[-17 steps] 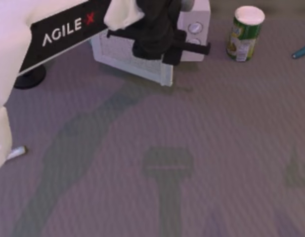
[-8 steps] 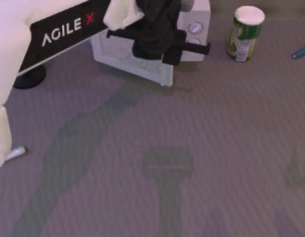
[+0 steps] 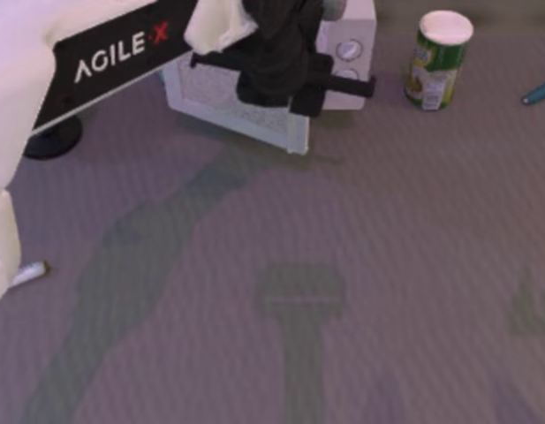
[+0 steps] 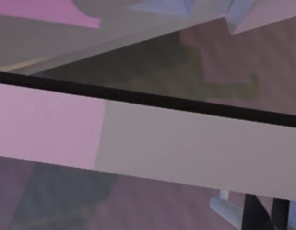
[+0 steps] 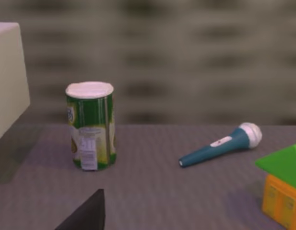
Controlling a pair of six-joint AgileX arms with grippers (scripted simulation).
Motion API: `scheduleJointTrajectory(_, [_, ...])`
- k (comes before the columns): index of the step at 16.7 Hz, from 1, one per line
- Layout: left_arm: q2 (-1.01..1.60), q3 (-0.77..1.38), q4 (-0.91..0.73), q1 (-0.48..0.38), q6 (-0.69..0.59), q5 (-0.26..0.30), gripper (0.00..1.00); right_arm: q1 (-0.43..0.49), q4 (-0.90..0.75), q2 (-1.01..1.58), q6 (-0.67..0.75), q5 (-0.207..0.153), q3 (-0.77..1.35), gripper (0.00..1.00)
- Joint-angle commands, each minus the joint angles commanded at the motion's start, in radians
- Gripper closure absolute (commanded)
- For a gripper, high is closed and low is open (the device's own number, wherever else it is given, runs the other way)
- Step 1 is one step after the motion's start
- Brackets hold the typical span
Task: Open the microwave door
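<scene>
Microwave: one, white and boxy, sitting at the far edge of the table, left of centre in the top view. Two round knobs are showing on its front.

Microwave door: one flat white panel with a speckled grey mesh window, standing swung out at an angle from the front, its free edge pointing toward the near side of the table.

Left gripper: one, black, hanging directly over the microwave front where the door meets the body; whether its fingers are spread or closed, or gripping anything, cannot be told. The left wrist view is filling with a pale panel edged by a dark line.

Green can: one, white-lidded, standing upright just right of the microwave, apart from it.

Toy microphone: one, teal with a pale head, lying on the table right of the can.

Toy house: one, orange with a green roof, partly showing in the right wrist view.

Right gripper: only one dark fingertip is showing.
</scene>
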Motion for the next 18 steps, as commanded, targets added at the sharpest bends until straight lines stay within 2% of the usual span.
scheduleJointTrajectory(4, [-0.008,-0.019,0.008,-0.004,0.009,0.012,1.00,0.000,0.000,0.000,0.000,0.000,0.000,0.00])
scheduleJointTrajectory(10, [-0.094,-0.144,0.064,0.024,0.115,0.064,1.00,0.000,0.000,0.000,0.000,0.000,0.000,0.00])
scheduleJointTrajectory(18, [-0.097,-0.149,0.066,0.025,0.119,0.067,1.00,0.000,0.000,0.000,0.000,0.000,0.000,0.00])
